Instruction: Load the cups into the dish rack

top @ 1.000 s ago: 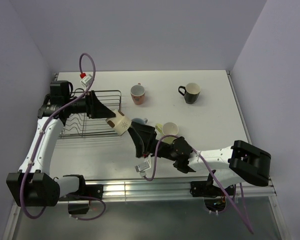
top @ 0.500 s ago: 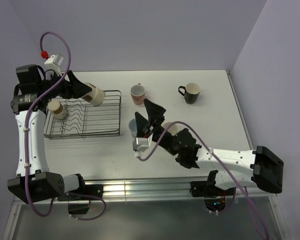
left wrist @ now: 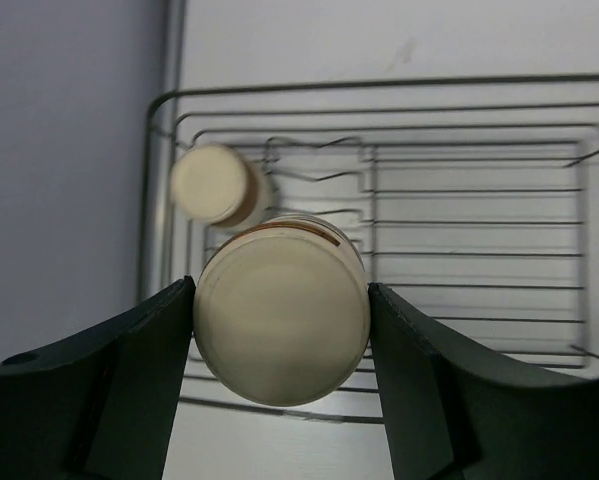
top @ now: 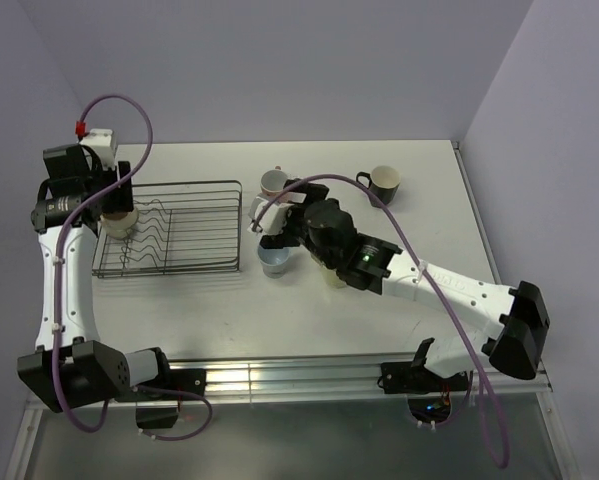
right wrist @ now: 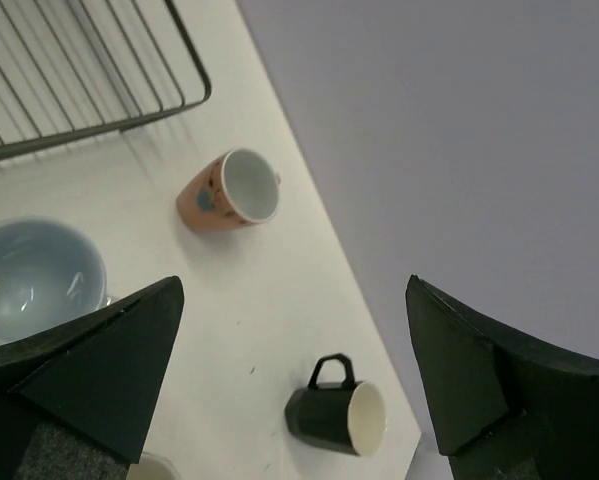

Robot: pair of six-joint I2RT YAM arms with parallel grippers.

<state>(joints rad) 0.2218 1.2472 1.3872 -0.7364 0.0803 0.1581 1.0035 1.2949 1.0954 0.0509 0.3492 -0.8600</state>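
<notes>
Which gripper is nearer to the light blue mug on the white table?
Right. The right gripper hangs open just above and beside the light blue mug. The left gripper is at the far left end of the dark wire dish rack, holding a cream handleless cup.

The white table point(top: 439, 210) bears the dish rack point(top: 194, 228), pink cup point(top: 272, 183), black mug point(top: 384, 183), light blue mug point(top: 275, 261).

No text, brand, number or sign can be read anywhere: the pink cup point(right wrist: 227, 190) carries only a small blurred pattern, and the white-and-red connector point(top: 95, 137) shows no legible print.
</notes>
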